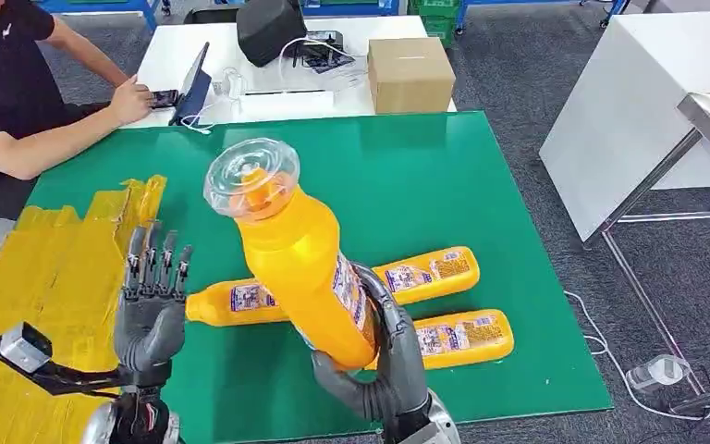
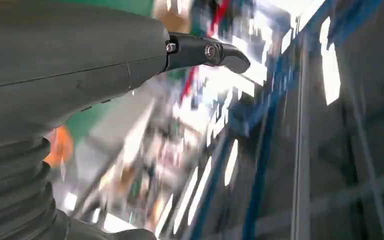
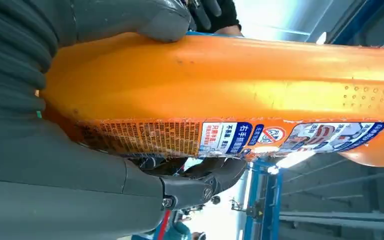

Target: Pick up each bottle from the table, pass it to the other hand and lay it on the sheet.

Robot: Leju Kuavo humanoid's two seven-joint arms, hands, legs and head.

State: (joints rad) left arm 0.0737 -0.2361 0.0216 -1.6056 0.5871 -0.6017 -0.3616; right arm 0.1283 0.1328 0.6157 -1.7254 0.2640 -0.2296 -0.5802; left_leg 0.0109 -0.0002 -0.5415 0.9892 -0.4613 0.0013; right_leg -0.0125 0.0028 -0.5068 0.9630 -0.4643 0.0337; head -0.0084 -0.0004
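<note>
Head view — right hand grips raised bottle; left hand empty, fingers spread.

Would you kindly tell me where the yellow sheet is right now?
In the head view the yellow sheet lies on the table's left side, beside the green mat and under the open left hand.

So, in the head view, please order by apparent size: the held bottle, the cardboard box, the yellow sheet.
1. yellow sheet
2. held bottle, though nearness to the camera enlarges it
3. cardboard box
</note>
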